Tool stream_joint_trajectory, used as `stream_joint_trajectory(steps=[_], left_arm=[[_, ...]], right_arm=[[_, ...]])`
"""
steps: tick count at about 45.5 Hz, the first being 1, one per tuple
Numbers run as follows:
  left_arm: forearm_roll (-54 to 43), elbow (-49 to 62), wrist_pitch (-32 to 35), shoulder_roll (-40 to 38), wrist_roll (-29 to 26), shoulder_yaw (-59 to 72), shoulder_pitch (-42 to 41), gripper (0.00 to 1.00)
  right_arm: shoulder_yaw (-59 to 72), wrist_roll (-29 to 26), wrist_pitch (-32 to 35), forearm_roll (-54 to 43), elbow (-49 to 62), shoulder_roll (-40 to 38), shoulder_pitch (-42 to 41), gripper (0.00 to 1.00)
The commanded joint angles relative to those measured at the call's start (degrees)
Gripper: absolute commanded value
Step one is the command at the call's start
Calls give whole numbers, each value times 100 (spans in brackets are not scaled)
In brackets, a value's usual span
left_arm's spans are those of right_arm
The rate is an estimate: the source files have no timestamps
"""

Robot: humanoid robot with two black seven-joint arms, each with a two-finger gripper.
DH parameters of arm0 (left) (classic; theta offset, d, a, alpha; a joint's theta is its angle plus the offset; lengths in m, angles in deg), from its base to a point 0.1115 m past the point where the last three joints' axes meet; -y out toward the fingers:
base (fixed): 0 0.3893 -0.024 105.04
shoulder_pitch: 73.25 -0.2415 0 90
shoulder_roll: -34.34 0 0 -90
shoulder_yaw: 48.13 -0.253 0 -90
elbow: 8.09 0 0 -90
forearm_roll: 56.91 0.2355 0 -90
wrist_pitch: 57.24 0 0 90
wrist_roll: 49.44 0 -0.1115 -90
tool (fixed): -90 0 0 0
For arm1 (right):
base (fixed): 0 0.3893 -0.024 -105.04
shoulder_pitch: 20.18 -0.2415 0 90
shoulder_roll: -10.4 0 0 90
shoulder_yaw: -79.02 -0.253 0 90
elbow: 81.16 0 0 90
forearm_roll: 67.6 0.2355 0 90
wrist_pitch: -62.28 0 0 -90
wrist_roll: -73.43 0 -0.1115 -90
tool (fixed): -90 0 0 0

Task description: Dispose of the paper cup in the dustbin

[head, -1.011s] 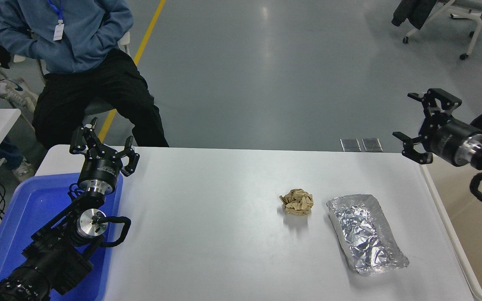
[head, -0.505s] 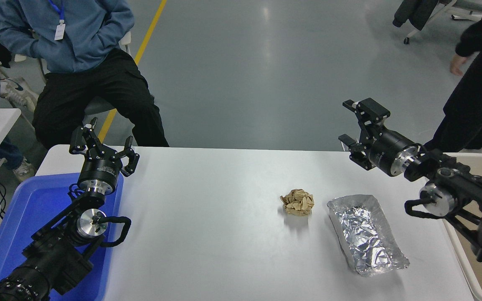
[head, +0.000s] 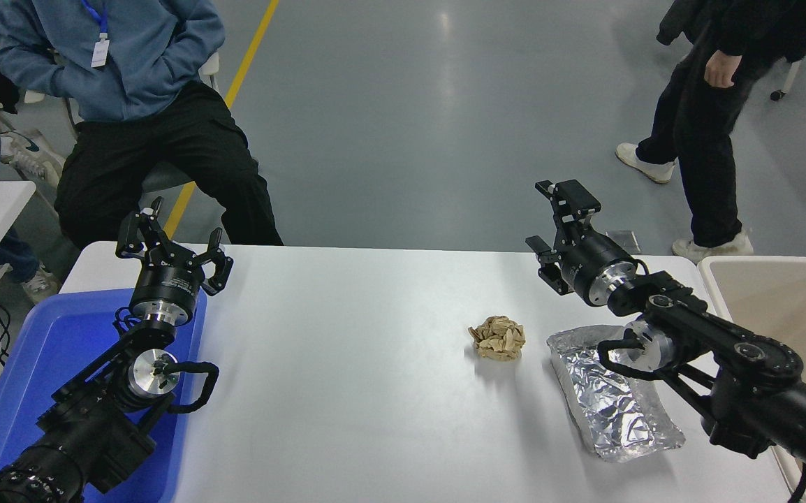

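Observation:
The paper cup is not in view. The beige dustbin (head: 787,307) stands off the table's right edge, and only part of its inside shows. My right gripper (head: 554,220) is open and empty. It hangs above the table's far edge, left of the dustbin and beyond the foil tray. My right arm crosses over the foil tray's right side. My left gripper (head: 170,241) is open and empty, parked at the lower left over the blue tray's far corner.
A crumpled tan paper ball (head: 497,337) lies mid-table. A crinkled silver foil tray (head: 602,398) lies to its right. A blue plastic tray (head: 33,363) sits at the left. A seated person is at the far left, and a standing person in black at the far right.
My right arm swung left from over the dustbin to above the table's far edge, its gripper still open and empty. A person in black walked in at the top right.

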Motion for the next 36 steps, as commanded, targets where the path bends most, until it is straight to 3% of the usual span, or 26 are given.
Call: stream_joint_trajectory(steps=[1,12,36], left_arm=[[0,0,-1,8,0,0,0,100],[0,0,-1,-1,0,0,0,100],[0,0,-1,-1,-9,0,0,100]], right_arm=[[-275,2,-69,641,102,386,-94,100],[-644,19,-43,816,594,1045,-94,100],[-1005,81,18,1265,1236,1397,-50,100]])
